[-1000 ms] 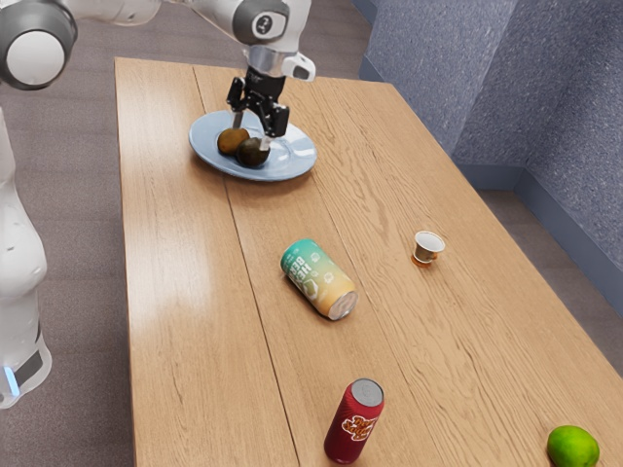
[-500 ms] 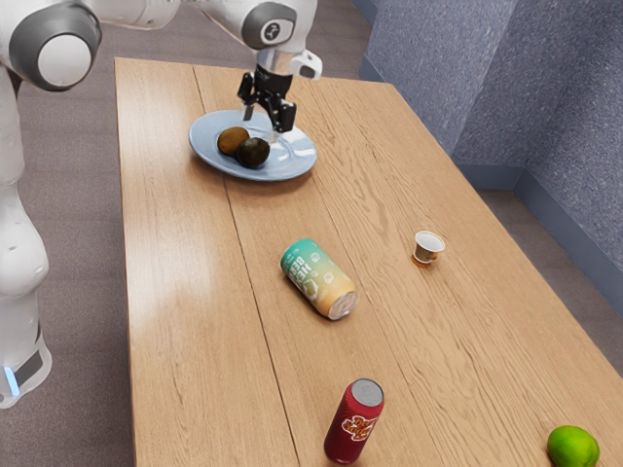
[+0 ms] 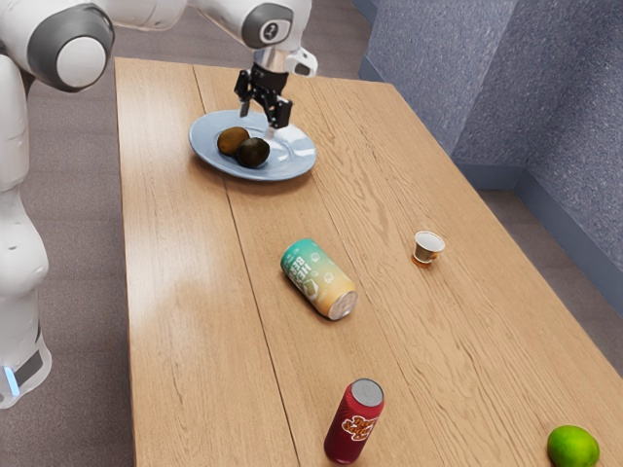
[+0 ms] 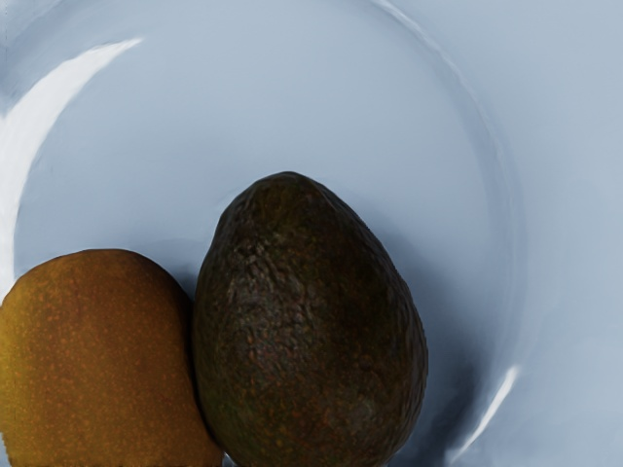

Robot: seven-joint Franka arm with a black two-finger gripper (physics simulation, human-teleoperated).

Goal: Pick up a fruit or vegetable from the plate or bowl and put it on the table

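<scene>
While my gripper point(image 3: 257, 123) hangs wide open and empty, the avocado point(image 4: 311, 321) and brown fruit point(image 4: 97, 360) lie below it on the plate point(image 3: 295, 158).

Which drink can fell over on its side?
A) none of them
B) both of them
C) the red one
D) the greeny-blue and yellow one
D: the greeny-blue and yellow can lies on its side on the table, while the red can stands upright.

Below the gripper point(image 3: 258, 123), the avocado point(image 4: 307, 321) and brown fruit point(image 4: 97, 360) touch, blocking passage between them. Beside the avocado, away from that fruit, the plate point(image 3: 295, 158) offers room, bounded by its raised rim.
</scene>
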